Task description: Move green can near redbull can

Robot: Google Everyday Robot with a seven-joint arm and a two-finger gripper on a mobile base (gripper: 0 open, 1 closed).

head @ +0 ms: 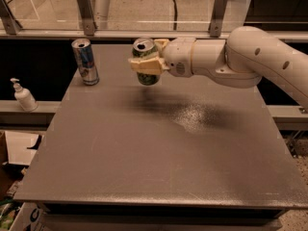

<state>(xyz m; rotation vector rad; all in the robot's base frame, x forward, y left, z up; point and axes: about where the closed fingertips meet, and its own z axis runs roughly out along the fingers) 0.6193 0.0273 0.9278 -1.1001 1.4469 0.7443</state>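
Observation:
The green can (pixel 147 76), mottled green with a silver top, hangs in my gripper (pixel 147 62), which is shut on it and holds it a little above the grey table (pixel 159 148). Its shadow lies on the table just below. The redbull can (pixel 85 61), slim with blue and silver panels, stands upright near the table's back left corner, a short way left of the held can. My white arm (pixel 240 59) reaches in from the right.
A white pump bottle (pixel 22 95) stands on a low ledge left of the table. A glass railing with metal posts (pixel 86 11) runs behind the table's back edge. Boxes and clutter lie on the floor at lower left.

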